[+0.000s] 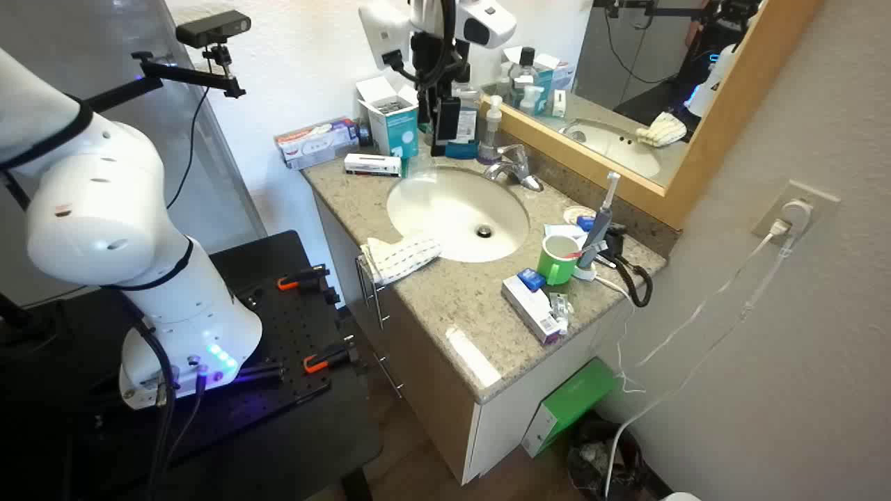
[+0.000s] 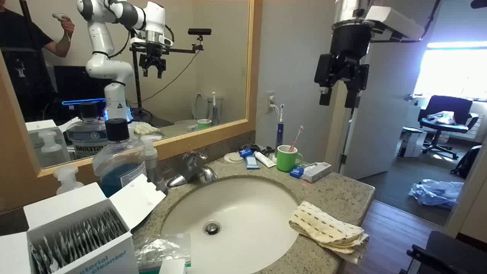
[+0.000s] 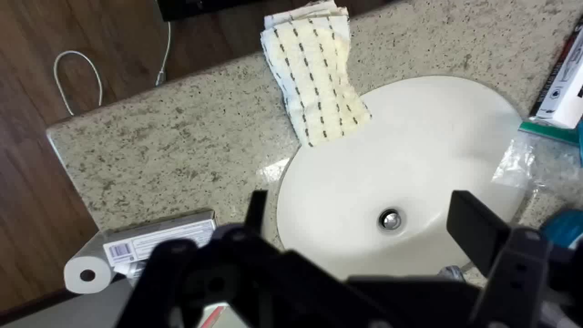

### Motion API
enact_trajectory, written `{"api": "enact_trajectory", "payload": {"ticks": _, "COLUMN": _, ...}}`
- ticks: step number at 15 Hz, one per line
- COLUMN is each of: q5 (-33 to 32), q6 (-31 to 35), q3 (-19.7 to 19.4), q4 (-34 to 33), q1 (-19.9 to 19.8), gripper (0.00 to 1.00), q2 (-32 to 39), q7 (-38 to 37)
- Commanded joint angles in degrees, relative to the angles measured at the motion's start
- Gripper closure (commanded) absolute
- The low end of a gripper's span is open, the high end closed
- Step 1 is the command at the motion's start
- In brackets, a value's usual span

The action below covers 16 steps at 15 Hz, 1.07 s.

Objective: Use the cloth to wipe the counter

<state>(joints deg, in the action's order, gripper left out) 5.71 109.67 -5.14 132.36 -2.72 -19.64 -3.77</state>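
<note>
- The pale cream cloth with dark dashed stripes (image 3: 314,77) lies folded into a thick strip, probably to give a padded wiping face that is easy to pinch.
- It crosses the speckled beige stone counter (image 3: 182,136), one end past the front edge, the other over the rim of the white oval sink basin (image 3: 346,182) — perhaps left so that the overhang can be grasped.
- The green handled mug (image 2: 285,161) and the small white cardboard carton (image 2: 317,173) sit near each other, apart from the cloth, likely parked out of the wiping path.
- The black two-fingered gripper (image 2: 338,100) points down, spread wide with nothing between its tips, held high presumably to pass above the chrome faucet (image 1: 521,170).
- The cloth is below the gripper and well apart — off toward the counter's front edge.
</note>
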Motion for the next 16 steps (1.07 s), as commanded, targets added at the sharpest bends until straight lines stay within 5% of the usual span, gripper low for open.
{"api": "enact_trajectory", "payload": {"ticks": 1, "q5": 0.17, "q6": -0.13, "q3": 0.48, "q4": -0.11, "q1": -0.56, "gripper": 0.0, "q2": 0.04, "q7": 0.16}}
{"api": "enact_trajectory", "payload": {"ticks": 16, "q5": 0.83, "q6": 18.78, "q3": 3.06, "q4": 12.77, "q1": 2.87, "gripper": 0.0, "q2": 10.89, "q7": 4.24}}
